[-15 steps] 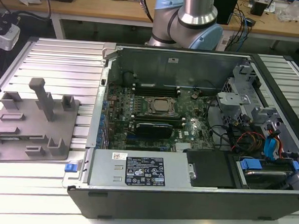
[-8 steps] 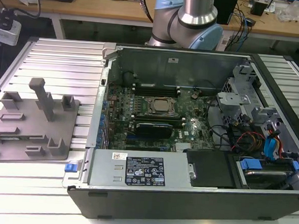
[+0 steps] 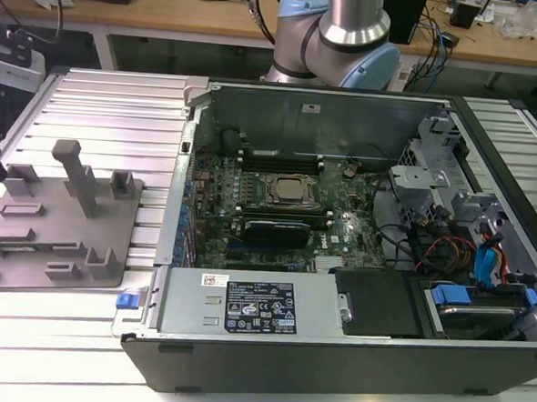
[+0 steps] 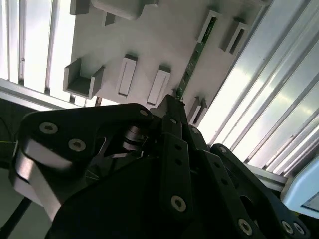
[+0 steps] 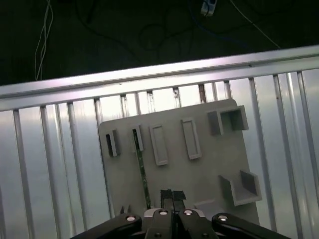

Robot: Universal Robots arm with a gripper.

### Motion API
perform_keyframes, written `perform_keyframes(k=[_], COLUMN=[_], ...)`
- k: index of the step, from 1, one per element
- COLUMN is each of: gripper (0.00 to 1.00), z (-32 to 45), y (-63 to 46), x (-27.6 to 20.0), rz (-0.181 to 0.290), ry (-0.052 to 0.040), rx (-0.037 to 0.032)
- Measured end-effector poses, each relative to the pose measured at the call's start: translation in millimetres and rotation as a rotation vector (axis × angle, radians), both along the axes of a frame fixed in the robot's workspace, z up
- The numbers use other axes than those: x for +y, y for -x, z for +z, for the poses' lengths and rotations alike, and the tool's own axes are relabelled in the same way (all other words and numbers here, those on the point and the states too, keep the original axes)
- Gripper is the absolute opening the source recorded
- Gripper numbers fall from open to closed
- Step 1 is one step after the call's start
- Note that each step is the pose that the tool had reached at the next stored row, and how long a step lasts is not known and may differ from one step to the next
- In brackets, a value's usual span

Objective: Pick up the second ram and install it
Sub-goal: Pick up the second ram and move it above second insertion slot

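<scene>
2nd ram stands on its long edge in a slot of the grey tray, a thin green stick that looks untouched. Over the tray hangs the end effector, fingertips pressed together with nothing between them, just beside the ram's near end and not astride it. I judge this the approach before the pick. A grasp calls for spreading the fingers across that thin edge. The open computer case sits right beside the tray.
</scene>
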State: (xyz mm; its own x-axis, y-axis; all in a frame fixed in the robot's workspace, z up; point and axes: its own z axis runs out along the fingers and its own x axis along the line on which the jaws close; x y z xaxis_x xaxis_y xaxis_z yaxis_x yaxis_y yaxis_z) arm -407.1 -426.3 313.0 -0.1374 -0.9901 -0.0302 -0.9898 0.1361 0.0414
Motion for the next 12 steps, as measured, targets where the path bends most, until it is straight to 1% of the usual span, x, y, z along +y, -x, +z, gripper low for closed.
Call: perform_keyframes(k=[2,3,4,6,8,9,11,12], gripper=[0.08,0.08,0.08,0.08,0.08,0.08,0.08,0.08], z=[-2.0,-3.3,-5.6,-8.7,-10.8,-14.5,-21.8,-26.8], y=[0.0,0.0,0.0,0.3,0.6,0.7,0.7,0.9], x=[0.0,0.0,0.0,-0.1,-1.3,-3.3,-6.1,-6.5], rz=[0.018,0.047,0.09,0.142,0.174,0.193,0.206,0.209], ry=[0.0,0.0,0.0,-0.0001,0.0001,-0.0005,-0.0027,-0.0037], rx=[0.0,0.0,0.0,0.0,0.0001,0.0,-0.0003,-0.0004])
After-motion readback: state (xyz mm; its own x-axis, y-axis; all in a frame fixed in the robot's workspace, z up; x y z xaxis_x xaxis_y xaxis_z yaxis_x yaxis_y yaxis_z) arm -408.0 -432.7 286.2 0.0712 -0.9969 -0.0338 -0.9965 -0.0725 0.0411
